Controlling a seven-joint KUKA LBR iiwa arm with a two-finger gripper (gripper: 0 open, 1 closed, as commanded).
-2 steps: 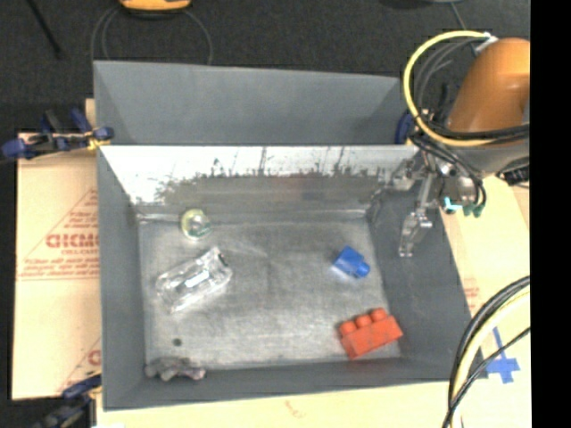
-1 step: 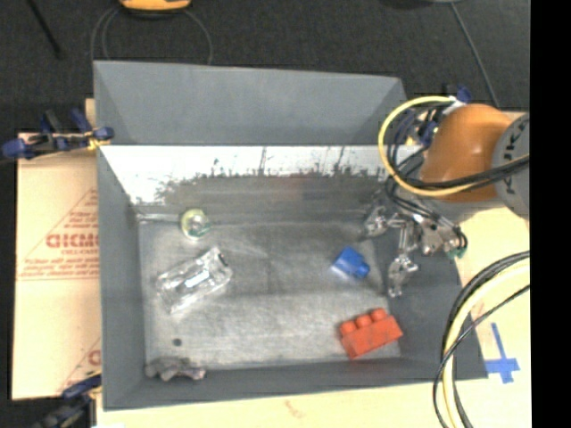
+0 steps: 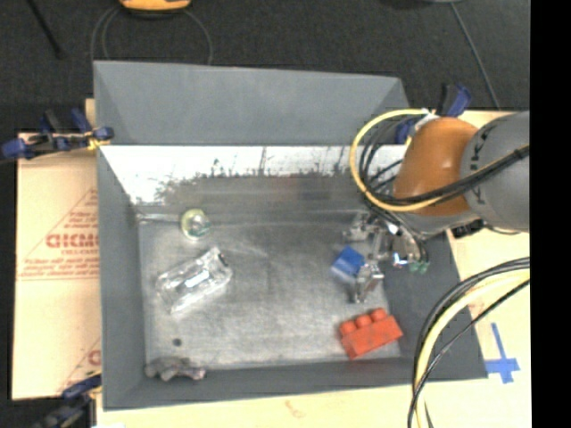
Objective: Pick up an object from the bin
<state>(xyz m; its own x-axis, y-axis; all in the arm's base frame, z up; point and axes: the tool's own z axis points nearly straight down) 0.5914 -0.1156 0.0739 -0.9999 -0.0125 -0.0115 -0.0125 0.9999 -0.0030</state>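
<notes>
My gripper (image 3: pixel 360 259) is low over the right side of the bin, open, with one finger toward the back wall and the other toward the front. Between the fingers lies a small blue block (image 3: pixel 346 264), with a gap showing on either side of it. Just in front of the gripper, near the bin's right front corner, a red toy brick (image 3: pixel 369 333) with studs rests flat on the floor.
A crumpled clear plastic piece (image 3: pixel 192 280) lies at the left. Behind it sits a small glassy ball (image 3: pixel 194 223). A grey lump (image 3: pixel 175 371) lies in the front left corner. The arm with its orange cover and cables reaches over the right rim.
</notes>
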